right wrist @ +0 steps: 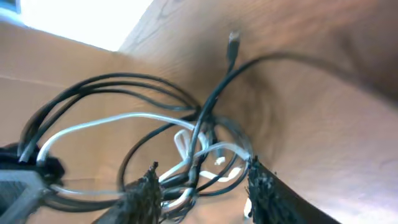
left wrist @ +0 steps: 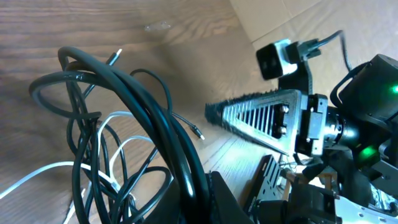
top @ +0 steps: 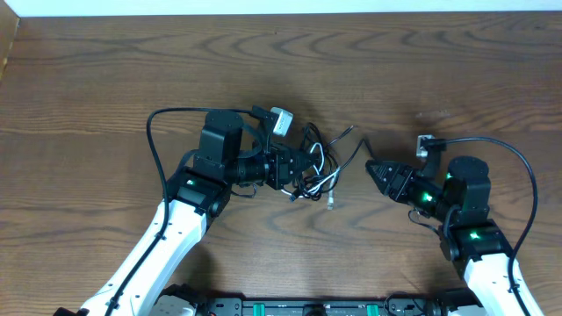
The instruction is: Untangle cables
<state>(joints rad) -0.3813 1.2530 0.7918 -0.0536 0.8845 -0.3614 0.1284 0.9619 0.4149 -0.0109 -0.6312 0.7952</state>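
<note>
Overhead: left tool [top: 301, 168] clenched on the tangled cables [top: 327, 182]; right tool [top: 370, 169], jaws parted, moves just beside the tangle above the bench [top: 439, 70].

tangled in 1 loose heap near mid-table: thin black cords [left wrist: 158, 121] looped over and through each other, 1 plug end poking up and right, clear of the knot. woven among them, 1 thin white cord [right wrist: 124, 116] with its plug end trailing out below, hanging above the wood.
</note>
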